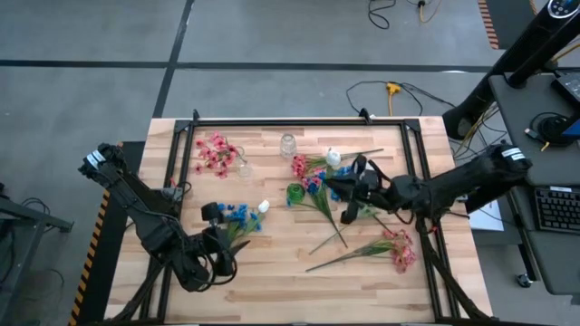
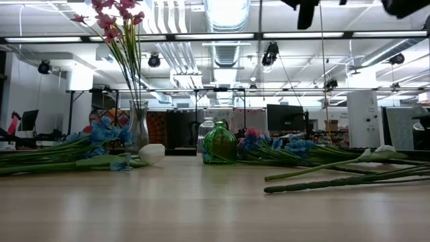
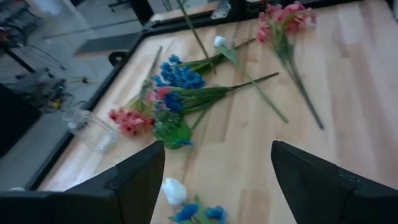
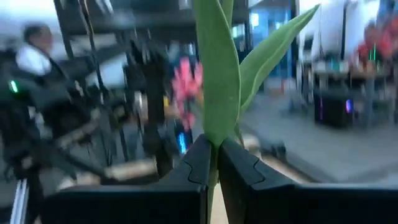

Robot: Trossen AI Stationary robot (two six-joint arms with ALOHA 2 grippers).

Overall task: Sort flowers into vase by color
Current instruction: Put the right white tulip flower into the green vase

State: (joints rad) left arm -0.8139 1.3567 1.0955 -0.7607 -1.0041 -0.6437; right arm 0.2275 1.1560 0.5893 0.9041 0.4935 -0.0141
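While pinched, white flower (image 4: 217, 81) rises from right gripper (image 4: 211, 163).

1. Worktop (image 1: 272, 263): pale wood grain, black frame.
2. Flowers (image 1: 313, 181): pink, bright blue and white blossoms on green stems.
3. Vase (image 1: 295, 194): green glass.
4. Vase (image 1: 243, 167): clear glass, pink blossoms (image 1: 215, 150).
5. Right claw (image 4: 214, 163): black, green leaf pinched.

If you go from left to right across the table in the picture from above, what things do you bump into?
Left claw → pink flowers in a vase → blue flowers → clear jar → green vase → right claw → pink flower lying flat.
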